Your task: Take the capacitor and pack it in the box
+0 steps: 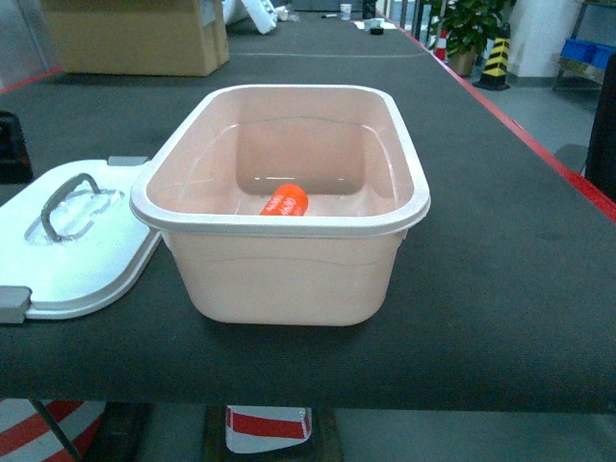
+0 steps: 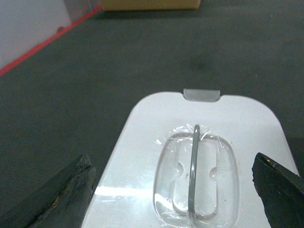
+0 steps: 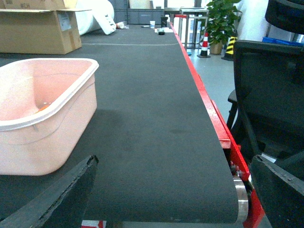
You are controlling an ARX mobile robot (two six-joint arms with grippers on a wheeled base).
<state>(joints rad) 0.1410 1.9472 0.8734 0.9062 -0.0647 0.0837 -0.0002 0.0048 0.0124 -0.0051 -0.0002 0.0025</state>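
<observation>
The pale pink box (image 1: 279, 279) stands open on the dark belt near its front edge. An orange capacitor (image 1: 285, 201) lies on the box floor; a sliver of it shows in the right wrist view (image 3: 42, 108) inside the box (image 3: 57, 137). The white lid (image 1: 96, 260) with its grey handle (image 1: 69, 204) lies flat to the left of the box. My left gripper (image 2: 173, 178) hovers open over the lid (image 2: 142, 156), its fingers still short of the handle (image 2: 194, 166). My right gripper (image 3: 175, 183) is open in front of the belt's near edge, right of the box. Only part of my left gripper shows in the head view.
A brown cardboard carton (image 1: 135, 37) stands far back on the left. The belt's red edge (image 3: 213, 118) runs along the right, with a black chair (image 3: 270, 99) beyond it. A potted plant (image 1: 472, 29) and a striped bollard (image 1: 498, 60) stand further back.
</observation>
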